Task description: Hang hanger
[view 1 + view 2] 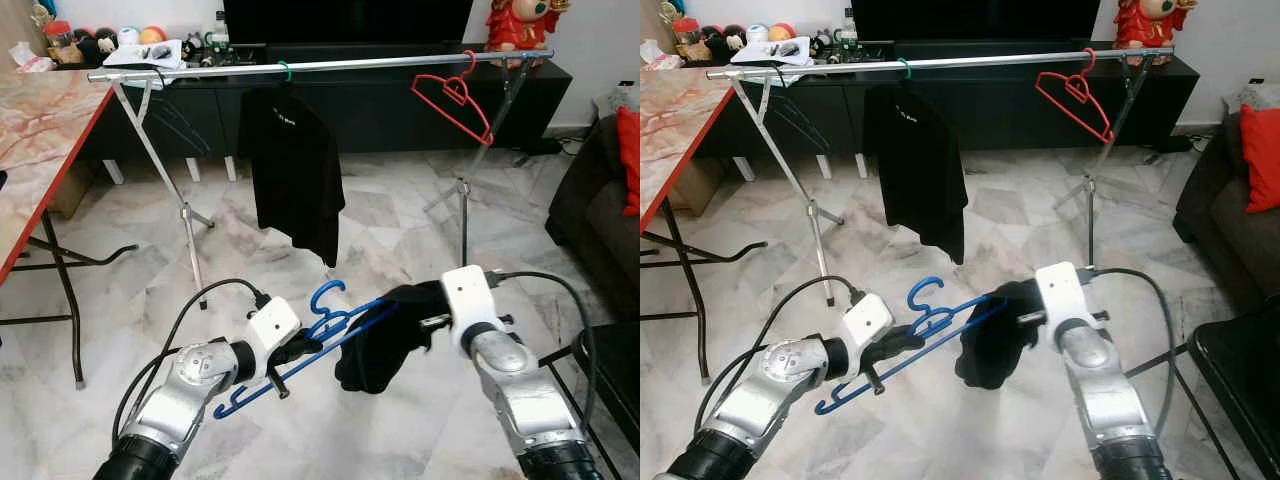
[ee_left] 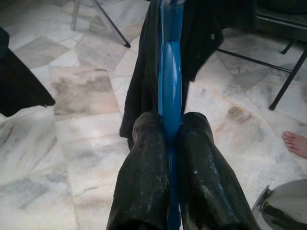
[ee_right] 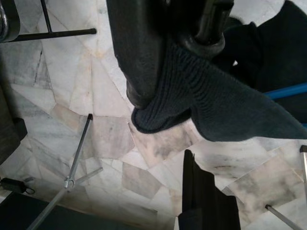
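Note:
A blue hanger (image 1: 325, 320) is held low over the marble floor, with my left gripper (image 1: 300, 348) shut on its bar; in the left wrist view the fingers (image 2: 144, 167) pinch the blue hanger (image 2: 169, 96). A dark garment (image 1: 385, 335) hangs from the hanger's far end. My right gripper (image 1: 425, 318) is shut on that garment, and the knit cloth (image 3: 206, 100) is clamped between its fingers (image 3: 139, 48). Ahead stands a silver clothes rail (image 1: 320, 66) carrying a black T-shirt (image 1: 292, 165) and an empty red hanger (image 1: 455, 95).
A marble-topped table with a red edge (image 1: 45, 130) stands at the left. A dark sofa with a red cushion (image 1: 610, 190) is at the right, and a black chair (image 1: 615, 370) is near my right arm. A low black cabinet (image 1: 380, 95) lies behind the rail. A person's bare foot (image 2: 295, 143) rests on the floor.

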`<state>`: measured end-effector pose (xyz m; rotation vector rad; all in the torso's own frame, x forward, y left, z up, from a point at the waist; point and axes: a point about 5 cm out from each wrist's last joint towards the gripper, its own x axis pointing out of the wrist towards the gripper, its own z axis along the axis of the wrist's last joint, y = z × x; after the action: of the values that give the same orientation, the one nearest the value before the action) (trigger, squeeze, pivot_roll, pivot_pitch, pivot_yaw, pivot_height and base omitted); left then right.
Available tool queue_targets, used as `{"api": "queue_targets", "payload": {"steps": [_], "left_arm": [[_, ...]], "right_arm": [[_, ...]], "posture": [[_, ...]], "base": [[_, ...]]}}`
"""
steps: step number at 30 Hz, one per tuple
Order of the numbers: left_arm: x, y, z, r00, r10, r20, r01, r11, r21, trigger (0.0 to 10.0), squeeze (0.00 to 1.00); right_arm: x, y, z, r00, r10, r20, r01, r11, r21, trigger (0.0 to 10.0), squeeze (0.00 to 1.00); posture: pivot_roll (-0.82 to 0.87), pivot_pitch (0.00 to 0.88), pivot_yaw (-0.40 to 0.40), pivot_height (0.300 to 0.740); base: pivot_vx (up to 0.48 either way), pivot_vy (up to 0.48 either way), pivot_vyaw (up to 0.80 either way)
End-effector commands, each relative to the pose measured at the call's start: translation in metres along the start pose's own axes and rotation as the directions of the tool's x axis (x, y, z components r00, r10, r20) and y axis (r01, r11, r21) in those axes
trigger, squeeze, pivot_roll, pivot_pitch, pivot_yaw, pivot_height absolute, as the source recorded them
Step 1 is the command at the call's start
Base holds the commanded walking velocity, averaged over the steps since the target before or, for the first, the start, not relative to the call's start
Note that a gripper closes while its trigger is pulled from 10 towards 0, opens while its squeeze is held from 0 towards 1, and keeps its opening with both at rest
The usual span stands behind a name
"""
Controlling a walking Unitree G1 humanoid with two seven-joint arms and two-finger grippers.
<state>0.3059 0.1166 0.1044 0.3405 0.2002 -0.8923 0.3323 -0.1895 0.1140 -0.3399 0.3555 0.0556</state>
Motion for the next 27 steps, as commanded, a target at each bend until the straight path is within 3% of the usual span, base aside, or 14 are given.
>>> {"api": "queue_targets", "payload": {"steps": [1,9,13,17,21,27], "left_arm": [[-0.003,0.002,0.004,1.0,-0.001,0.025,0.002,1.0,-0.009,10.0,0.0],[-0.002,-0.006,0.012,0.993,-0.08,0.085,0.086,0.994,-0.064,10.0,0.0],[-0.004,-0.021,0.015,0.972,-0.209,0.109,0.221,0.969,-0.112,10.0,0.0],[-0.007,-0.027,0.011,0.957,-0.275,0.091,0.286,0.949,-0.131,10.0,0.0],[-0.007,-0.027,0.009,0.959,-0.271,0.087,0.281,0.95,-0.139,10.0,0.0],[-0.006,-0.026,0.012,0.965,-0.245,0.099,0.257,0.957,-0.136,10.0,0.0]], "right_arm": [[0.0,-0.001,0.005,1.0,-0.007,0.029,0.007,1.0,-0.002,10.0,0.0],[0.001,0.01,0.005,0.998,0.048,0.038,-0.048,0.999,-0.014,10.0,0.0],[0.001,0.016,0.009,0.994,0.097,0.059,-0.095,0.995,-0.032,10.0,0.0],[0.0,0.018,0.011,0.99,0.12,0.07,-0.118,0.992,-0.04,10.0,0.0],[-0.001,0.022,0.015,0.984,0.157,0.081,-0.153,0.987,-0.054,10.0,0.0],[-0.007,0.035,0.019,0.95,0.299,0.095,-0.287,0.95,-0.121,10.0,0.0]], "posture": [[-0.01,0.139,-0.014,0.74],[-0.01,0.138,-0.014,0.74],[-0.01,0.135,-0.015,0.74],[-0.01,0.135,-0.015,0.74],[-0.02,0.13,-0.015,0.74],[-0.02,0.125,-0.017,0.74]], "base": [[0.0,0.0,0.0],[0.0,0.0,0.0],[0.0,0.0,0.0],[0.0,0.0,0.0],[0.0,0.0,0.0],[0.0,0.0,0.0]]}}
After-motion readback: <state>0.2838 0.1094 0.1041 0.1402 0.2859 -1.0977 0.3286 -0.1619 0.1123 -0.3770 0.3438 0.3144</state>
